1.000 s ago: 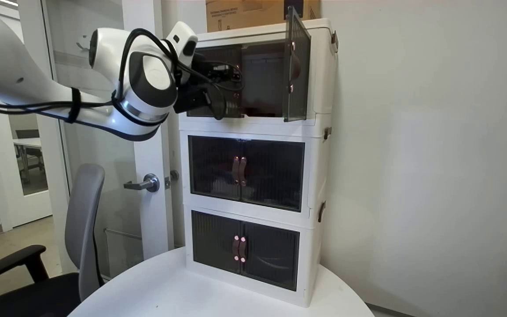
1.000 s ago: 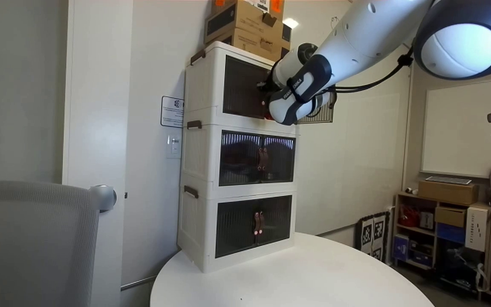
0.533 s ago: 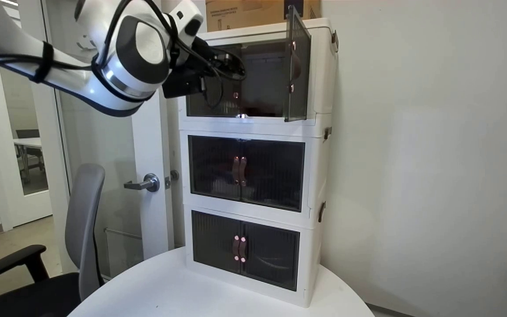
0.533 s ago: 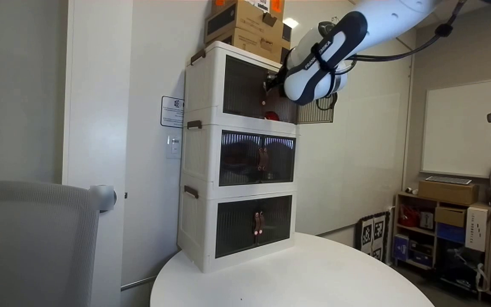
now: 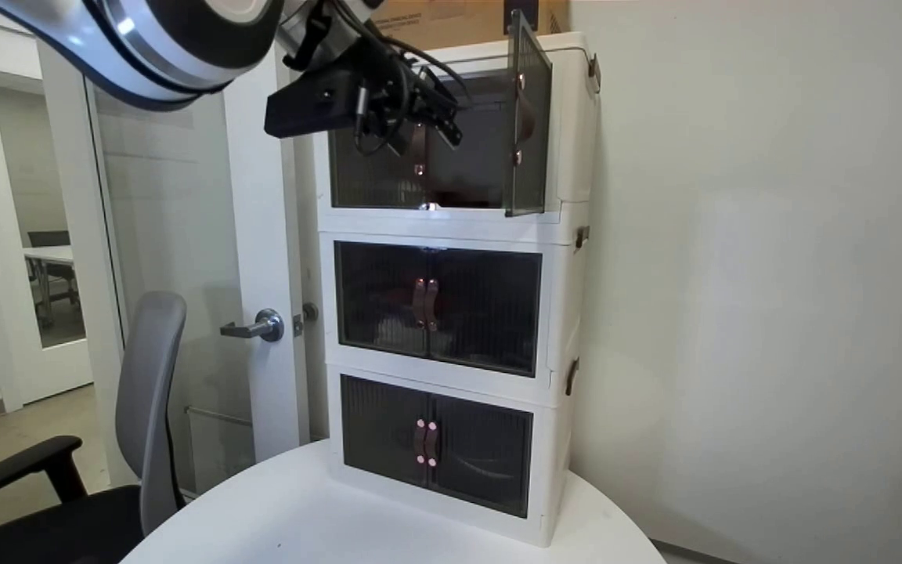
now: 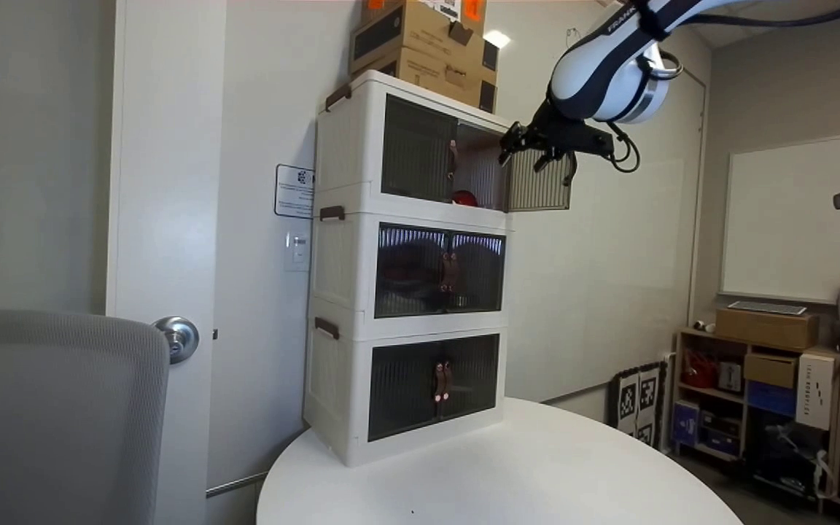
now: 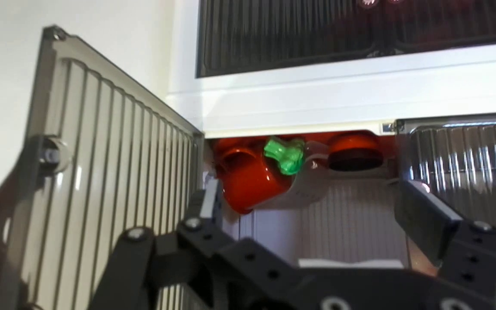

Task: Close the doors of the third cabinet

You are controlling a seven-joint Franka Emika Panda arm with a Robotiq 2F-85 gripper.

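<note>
The third cabinet [image 6: 351,146] is the top white box of the stack. Of its doors, one dark ribbed panel [image 6: 418,149] lies flush in the frame, its brown handle [image 6: 453,157] at the free edge. Its partner panel [image 5: 531,149] is swung far outward, and in the wrist view this swung panel [image 7: 119,172] fills the left side. In front of the uncovered half hovers my gripper [image 6: 522,162], open, fingers wide apart with nothing between them. In the wrist view the gripper [image 7: 311,193] faces the interior, one finger near the swung panel; whether they touch I cannot tell.
A glossy red object [image 7: 252,183] with a green piece [image 7: 286,156] lies inside the top box. Cardboard boxes [image 6: 427,55] sit on the stack. Middle doors [image 5: 482,309] and lowest doors [image 5: 482,454] are closed. A round white table [image 6: 537,467] bears the stack; a chair [image 5: 149,392] stands nearby.
My gripper has backed away from the flush panel and now stands before the uncovered half. Its fingers have spread open. The arm has risen. Both panels look unmoved.
</note>
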